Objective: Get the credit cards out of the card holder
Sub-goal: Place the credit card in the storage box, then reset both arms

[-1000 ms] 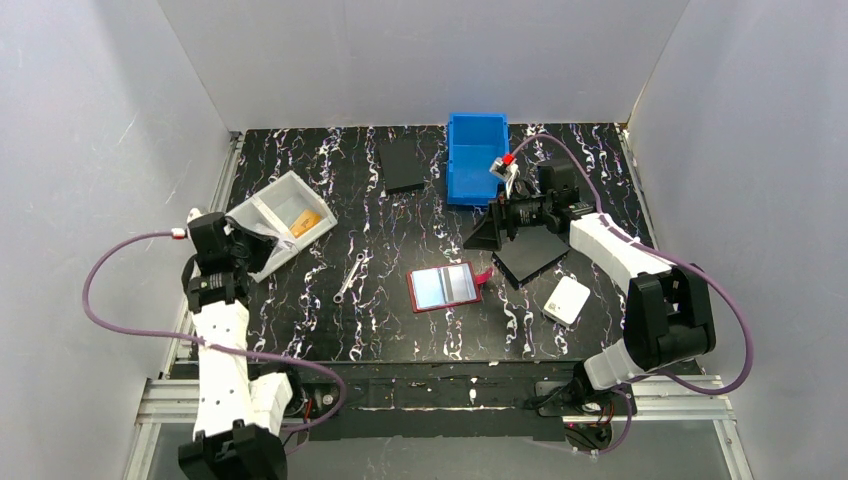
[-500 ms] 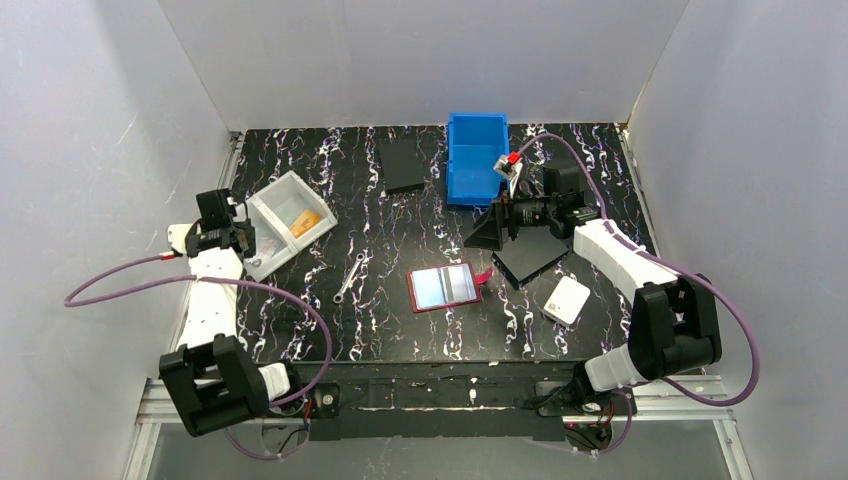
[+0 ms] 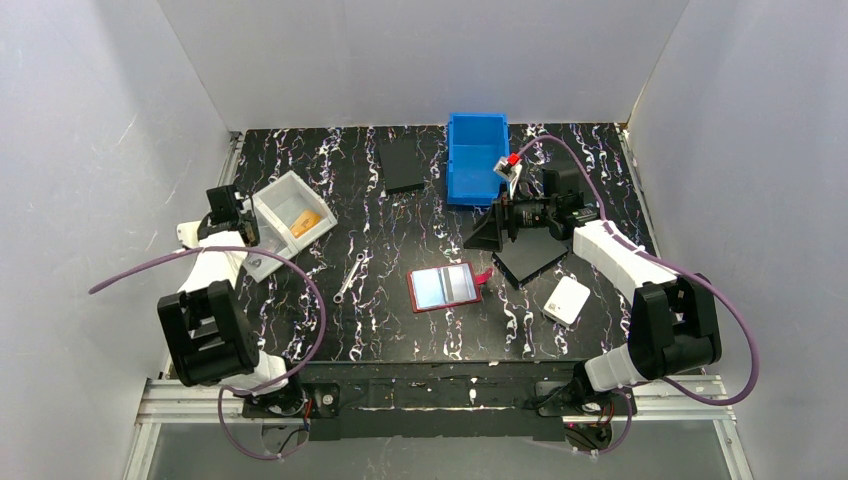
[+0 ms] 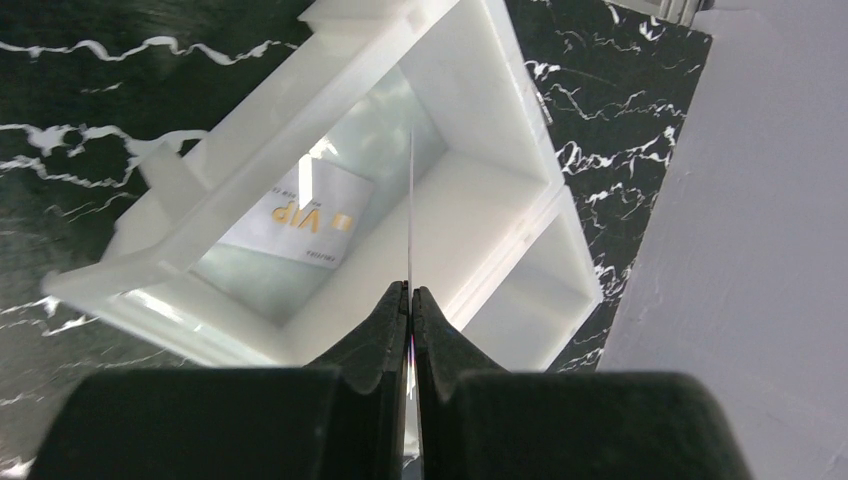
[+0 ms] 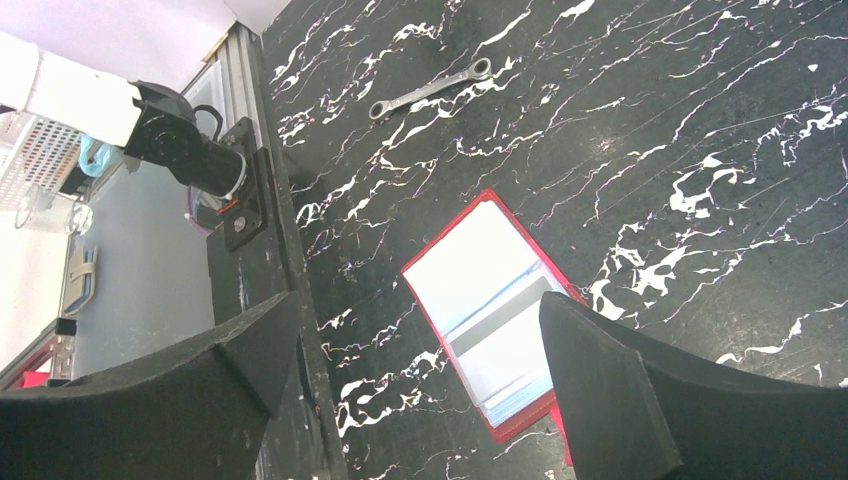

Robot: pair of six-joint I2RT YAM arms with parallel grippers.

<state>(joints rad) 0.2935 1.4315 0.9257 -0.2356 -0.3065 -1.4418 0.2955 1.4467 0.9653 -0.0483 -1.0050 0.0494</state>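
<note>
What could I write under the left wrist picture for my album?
Left hand pinches a thin card edge-on above a white plastic tray holding a whitish VIP card.

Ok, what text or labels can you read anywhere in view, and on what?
"VIP": on the whitish card lying in the white bin.
Small print beneath it: too small to read.
Orange card, red card holder, white wallet: no text readable.
</note>
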